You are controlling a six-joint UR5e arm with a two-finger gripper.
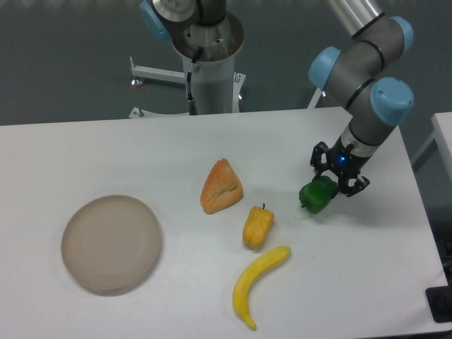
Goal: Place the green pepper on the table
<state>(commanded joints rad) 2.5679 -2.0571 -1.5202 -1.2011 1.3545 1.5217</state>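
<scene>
The green pepper (317, 195) is small, glossy and dark green. It hangs at the right of the white table (212, 148), right of the yellow-orange pepper, and I cannot tell whether it touches the tabletop. My gripper (332, 185) is shut on the green pepper, its black fingers clamped on the pepper's upper right side. The arm comes down from the upper right.
A yellow-orange pepper (258, 227) lies just left of the green one, with a yellow banana (258, 283) below it. An orange bread-like wedge (221, 186) sits at centre. A round beige plate (111, 243) rests at the left. The table's right edge is near the gripper.
</scene>
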